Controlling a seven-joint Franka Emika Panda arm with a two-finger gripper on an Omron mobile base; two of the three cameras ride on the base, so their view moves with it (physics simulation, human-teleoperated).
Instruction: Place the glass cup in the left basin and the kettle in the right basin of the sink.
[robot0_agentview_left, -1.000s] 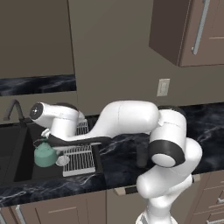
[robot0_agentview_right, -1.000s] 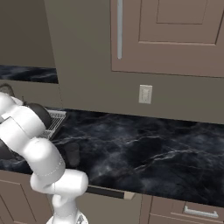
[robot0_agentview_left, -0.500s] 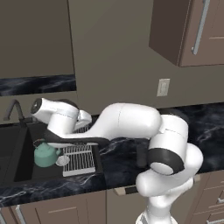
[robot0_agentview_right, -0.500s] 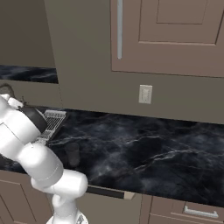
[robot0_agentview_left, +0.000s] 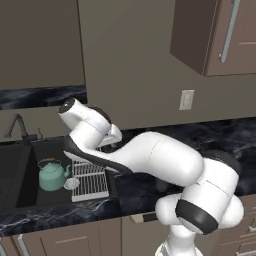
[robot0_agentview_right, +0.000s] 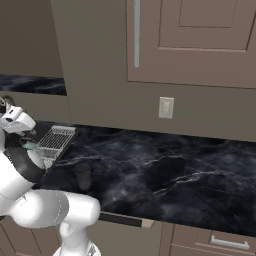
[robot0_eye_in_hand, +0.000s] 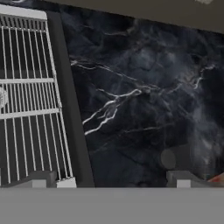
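Note:
The mint-green kettle (robot0_agentview_left: 51, 175) stands upright in the right basin (robot0_agentview_left: 35, 192) of the black sink, beside its white drain (robot0_agentview_left: 72, 183); a sliver of the kettle (robot0_agentview_right: 31, 146) shows behind my arm. A strip of the left basin (robot0_agentview_left: 7, 167) shows at the frame edge. The smoky glass cup (robot0_agentview_right: 82, 175) stands on the dark marble counter right of the rack, and the same cup (robot0_eye_in_hand: 174, 157) lies ahead of my right fingertip (robot0_eye_in_hand: 183, 178). My gripper (robot0_eye_in_hand: 113, 181) is open and holds nothing, hovering over the rack's right edge and the counter.
A white wire rack (robot0_agentview_left: 90, 177) borders the right basin, and the same rack (robot0_eye_in_hand: 26, 100) lies on the hand view's left. The dark gooseneck faucet (robot0_agentview_left: 17, 125) rises behind the sink. Dark marble counter (robot0_agentview_right: 165, 170) stretches right, with a wall outlet (robot0_agentview_right: 166, 107) above.
My hand has lifted away from the kettle and swung right, from over the basin towards the rack and counter. The kettle stays put in the right basin.

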